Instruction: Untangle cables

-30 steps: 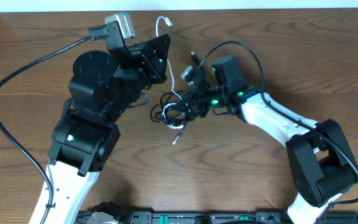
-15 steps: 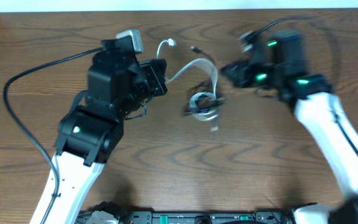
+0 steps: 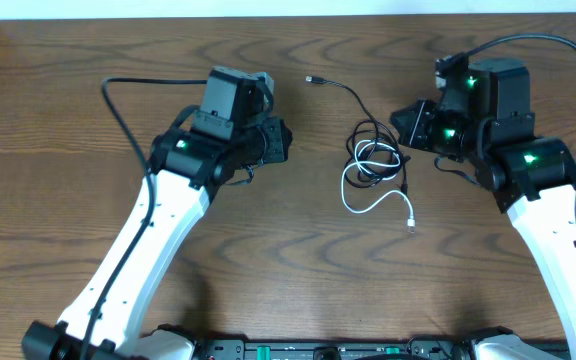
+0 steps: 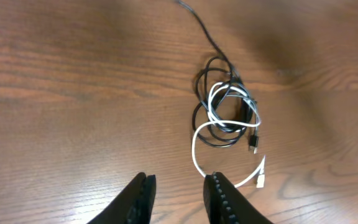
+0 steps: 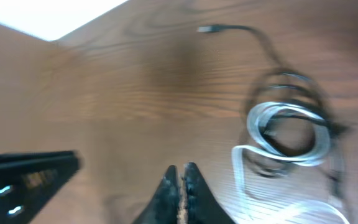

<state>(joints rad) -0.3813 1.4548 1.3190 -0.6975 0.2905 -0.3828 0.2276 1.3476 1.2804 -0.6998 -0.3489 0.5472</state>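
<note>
Cables [image 3: 373,160] lie in a loose tangle on the tabletop [image 3: 88,200], between the two hands and touching neither.

The left hand [image 3: 268,142] sits to the left of the tangle, well apart from it. From overhead its fingers merge into the dark wrist body. In the left wrist view the left hand [image 4: 178,202] is released: its two fingers [image 4: 225,199] stand apart with only bare wood in the gap. The tangle [image 4: 225,115] lies ahead of them and slightly to the right.

The white cable [image 3: 363,200] loops out of the lower side of the knot and ends in a small plug toward the lower right. In the wrist view, this loop [image 4: 196,152] passes behind the tip of the right-hand finger without meeting it. The black cable [image 3: 348,95] coils through the knot and sends one lead up and to the left, ending in a plug. The left wrist view cuts that lead off at the top edge. Whether the black coils are one cord or several cannot be told.

The right hand [image 3: 410,122] is just right of the tangle, near it but clear of it. In the blurred right wrist view the right hand [image 5: 180,190] is clenched, finger against finger, with nothing between them. The white coil [image 5: 284,134] is smeared there, and a dark shape [image 5: 30,171] at the lower left is too blurred to name.
</note>
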